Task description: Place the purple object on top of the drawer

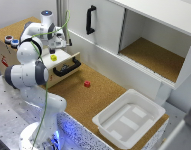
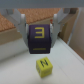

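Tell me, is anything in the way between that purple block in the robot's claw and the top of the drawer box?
Nothing visible blocks it. The wrist view shows the gripper shut on the purple cube, with a yellow cube lying in the open drawer below, not on the cork top. Some small items sit on one part of that top.

Light wooden drawer, cork-textured top
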Controlling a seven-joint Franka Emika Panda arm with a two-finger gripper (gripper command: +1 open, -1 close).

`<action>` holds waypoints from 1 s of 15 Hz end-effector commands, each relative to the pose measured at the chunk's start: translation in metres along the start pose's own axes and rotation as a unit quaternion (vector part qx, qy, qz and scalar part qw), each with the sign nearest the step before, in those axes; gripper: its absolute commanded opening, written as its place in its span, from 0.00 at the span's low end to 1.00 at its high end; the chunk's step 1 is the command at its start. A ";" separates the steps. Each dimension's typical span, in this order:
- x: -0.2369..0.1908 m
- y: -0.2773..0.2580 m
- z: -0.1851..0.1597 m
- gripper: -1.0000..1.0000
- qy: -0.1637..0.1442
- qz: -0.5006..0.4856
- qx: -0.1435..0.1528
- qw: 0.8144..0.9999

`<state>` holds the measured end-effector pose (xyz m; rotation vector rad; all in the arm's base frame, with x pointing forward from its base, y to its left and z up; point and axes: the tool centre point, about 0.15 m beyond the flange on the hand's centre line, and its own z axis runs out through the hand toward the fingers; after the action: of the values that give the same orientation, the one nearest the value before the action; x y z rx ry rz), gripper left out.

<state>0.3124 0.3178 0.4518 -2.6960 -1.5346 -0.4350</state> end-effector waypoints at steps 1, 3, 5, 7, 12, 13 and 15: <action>0.086 -0.005 -0.011 0.00 -0.042 -0.050 -0.026 0.998; 0.105 -0.010 -0.009 0.00 -0.040 -0.064 -0.016 0.997; 0.125 -0.021 -0.001 0.00 -0.036 -0.092 0.012 0.995; 0.141 -0.034 0.005 0.00 -0.041 -0.133 0.013 0.990; 0.151 -0.066 0.032 0.00 -0.091 -0.191 0.010 0.977; 0.149 -0.070 0.035 0.00 -0.099 -0.193 0.009 0.976; 0.144 -0.075 0.036 1.00 -0.101 -0.191 0.011 0.976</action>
<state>0.3293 0.4526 0.4462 -2.3937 -2.0221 -0.3654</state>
